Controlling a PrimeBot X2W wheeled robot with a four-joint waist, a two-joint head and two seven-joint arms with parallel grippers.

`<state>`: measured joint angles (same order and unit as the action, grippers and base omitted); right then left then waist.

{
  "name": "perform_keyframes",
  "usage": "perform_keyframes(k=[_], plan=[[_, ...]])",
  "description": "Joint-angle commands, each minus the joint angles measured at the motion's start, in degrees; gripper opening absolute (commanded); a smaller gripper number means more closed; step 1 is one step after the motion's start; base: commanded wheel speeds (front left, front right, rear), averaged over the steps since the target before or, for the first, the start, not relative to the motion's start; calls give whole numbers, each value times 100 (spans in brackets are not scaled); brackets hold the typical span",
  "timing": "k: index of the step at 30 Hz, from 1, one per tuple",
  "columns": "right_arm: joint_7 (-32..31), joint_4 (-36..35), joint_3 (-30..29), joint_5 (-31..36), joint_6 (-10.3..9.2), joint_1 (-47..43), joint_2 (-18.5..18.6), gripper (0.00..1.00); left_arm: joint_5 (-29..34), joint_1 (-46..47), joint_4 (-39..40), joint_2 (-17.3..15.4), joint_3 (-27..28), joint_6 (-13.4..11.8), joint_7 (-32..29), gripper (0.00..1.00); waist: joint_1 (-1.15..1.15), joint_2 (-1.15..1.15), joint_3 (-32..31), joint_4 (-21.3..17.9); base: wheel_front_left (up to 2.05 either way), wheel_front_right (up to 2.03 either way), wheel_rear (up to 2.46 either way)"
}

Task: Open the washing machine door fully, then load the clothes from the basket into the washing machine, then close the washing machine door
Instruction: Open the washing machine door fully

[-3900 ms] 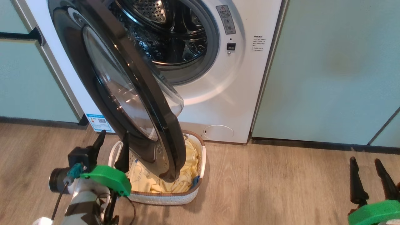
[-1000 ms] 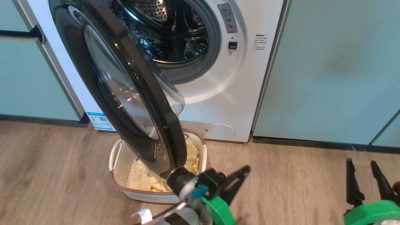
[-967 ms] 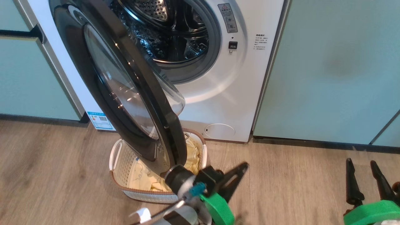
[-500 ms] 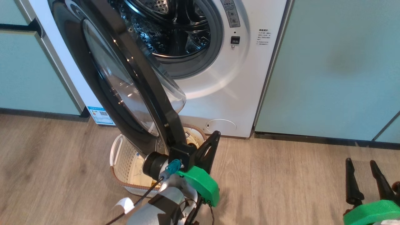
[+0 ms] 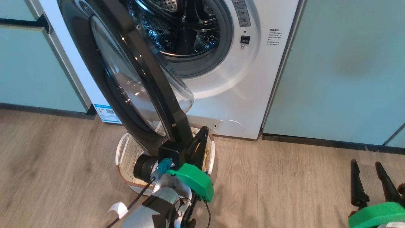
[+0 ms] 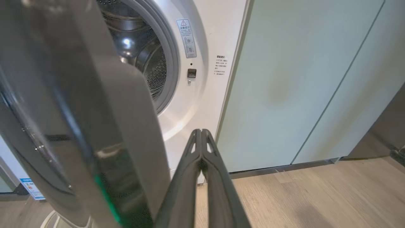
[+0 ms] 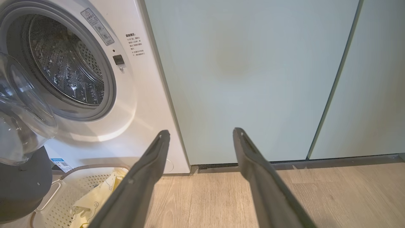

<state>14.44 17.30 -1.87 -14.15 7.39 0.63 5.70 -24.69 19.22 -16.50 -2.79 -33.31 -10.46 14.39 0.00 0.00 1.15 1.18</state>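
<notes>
Washing machine (image 5: 234,88): white front-loader, steel drum in plain view, set between pale teal cabinets (image 5: 341,69).
Basket (image 5: 128,158): on the wooden floor (image 5: 284,183) directly in front of the machine.
Clothes (image 7: 95,198): pale yellow, lying inside the basket.
Washing machine door (image 5: 126,88): partly open, swung out nearly edge-on, with its lower edge hanging over the basket.
Left hand (image 5: 203,130): fingers pressed together, just beside the door's lower edge on the drum side. Whether it touches the door cannot be told.
Right hand (image 5: 365,163): fingers spread apart, low at the right above the floor, well apart from the machine.
</notes>
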Motion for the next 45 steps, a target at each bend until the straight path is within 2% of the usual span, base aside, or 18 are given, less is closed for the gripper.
perform_keyframes(k=[1,21,45], plan=[[56,-171,91,-51,10,277,84,100,44,145,209,-10,253,-44,61,0,0,0,-1,32,0,0,0],[56,-158,68,-57,10,254,21,100,310,-31,102,-9,389,84,61,0,0,0,-61,438,0,0,0],[56,-158,46,-103,10,177,-125,100,733,-325,38,-16,774,526,61,0,0,0,-216,1253,0,0,0]])
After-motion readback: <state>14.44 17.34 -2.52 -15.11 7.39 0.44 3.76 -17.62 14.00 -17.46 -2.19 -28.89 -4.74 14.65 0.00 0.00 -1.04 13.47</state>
